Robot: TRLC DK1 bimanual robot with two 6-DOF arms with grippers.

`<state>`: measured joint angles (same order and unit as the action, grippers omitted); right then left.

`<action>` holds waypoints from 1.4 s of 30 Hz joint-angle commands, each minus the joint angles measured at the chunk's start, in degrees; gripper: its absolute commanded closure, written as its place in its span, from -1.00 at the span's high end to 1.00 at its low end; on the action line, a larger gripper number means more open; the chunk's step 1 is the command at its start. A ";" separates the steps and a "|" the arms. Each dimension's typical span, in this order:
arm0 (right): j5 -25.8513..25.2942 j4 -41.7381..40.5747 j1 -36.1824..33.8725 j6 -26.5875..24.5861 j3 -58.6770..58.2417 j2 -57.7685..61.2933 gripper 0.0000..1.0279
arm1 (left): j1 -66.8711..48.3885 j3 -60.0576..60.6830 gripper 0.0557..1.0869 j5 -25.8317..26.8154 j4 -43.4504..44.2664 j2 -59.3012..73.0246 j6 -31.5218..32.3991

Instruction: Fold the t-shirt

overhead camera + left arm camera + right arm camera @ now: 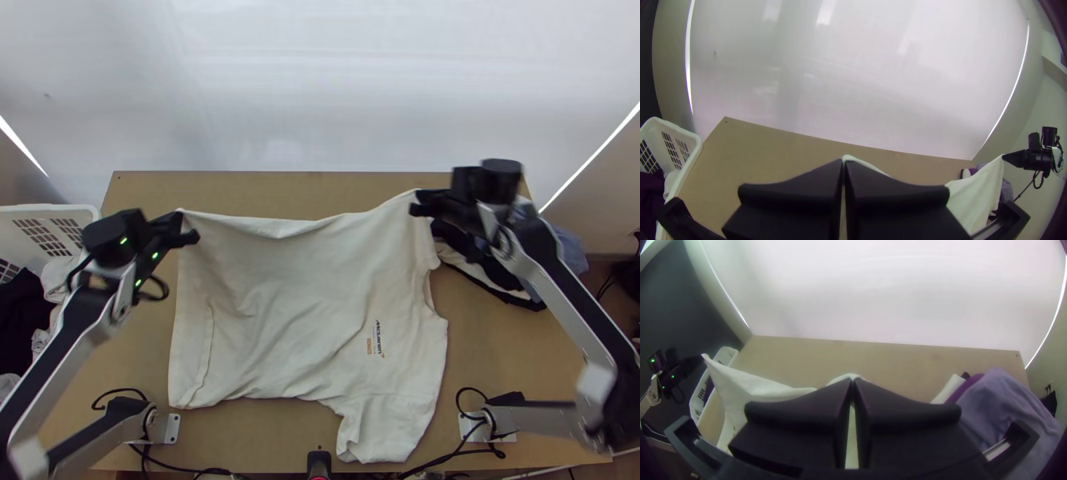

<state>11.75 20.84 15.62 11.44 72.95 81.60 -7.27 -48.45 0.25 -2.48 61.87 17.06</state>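
Clock read from the table's centre in the top view, 12 at the far edge. The cream-white cotton t-shirt (280,308) with small dark-and-orange print occupied the middle of the light wooden table (512,360). Its long axis ran 9 to 3, roughly parallel to the far edge: hem towards 9, neck end towards 3. The near sleeve (384,436) pointed to 6. The body was spread unevenly, with shallow wrinkles; the far side edge was raised at its 2 ends and sagged between them.

Left gripper (181,218), at 10: closed, its 2 flat black fingers (791,193) together at the tips, pinching the hem-end corner of that edge. Right gripper (422,196), at 1: likewise closed, its 2 fingers (795,418) pinching the same edge at the neck end. In each wrist view, a bit of white cloth showed at the fingertips, and cloth hung from the other gripper.

Surroundings: white slatted plastic basket (60,210) at 10, past the left gripper, containing dark and white cloth; pile of dark, white and bluish-purple garments (1000,404) between 2 and 3, beside the t-shirt; white sheet-like backdrop (320,96) beyond 12.
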 commanded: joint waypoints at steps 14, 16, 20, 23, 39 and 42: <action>-0.06 -3.00 -0.24 -1.95 30.06 37.49 -0.94 | 10.52 -27.23 -0.93 1.51 9.86 45.45 -0.62; -0.06 -3.00 -0.76 -1.95 30.94 38.72 -0.94 | 10.52 -28.63 -0.93 1.51 9.86 47.65 -0.98; -0.15 -2.74 -1.55 -1.51 32.78 41.00 -0.94 | 10.52 -31.36 -0.93 1.51 9.60 51.25 -1.06; -0.41 -2.74 -1.91 -1.51 33.84 42.15 -0.93 | 10.26 -33.03 -0.93 1.51 9.42 53.18 -1.06; 1.35 23.90 -5.25 4.29 21.01 20.53 0.82 | 11.31 -36.46 0.91 1.51 -4.11 41.49 -13.02; 3.37 28.20 -5.25 5.35 8.97 11.74 0.80 | 11.49 -31.71 0.91 1.59 -6.57 34.46 -16.44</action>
<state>12.05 39.27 11.11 14.50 98.78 108.33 3.51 -85.34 1.74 -4.29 106.89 7.90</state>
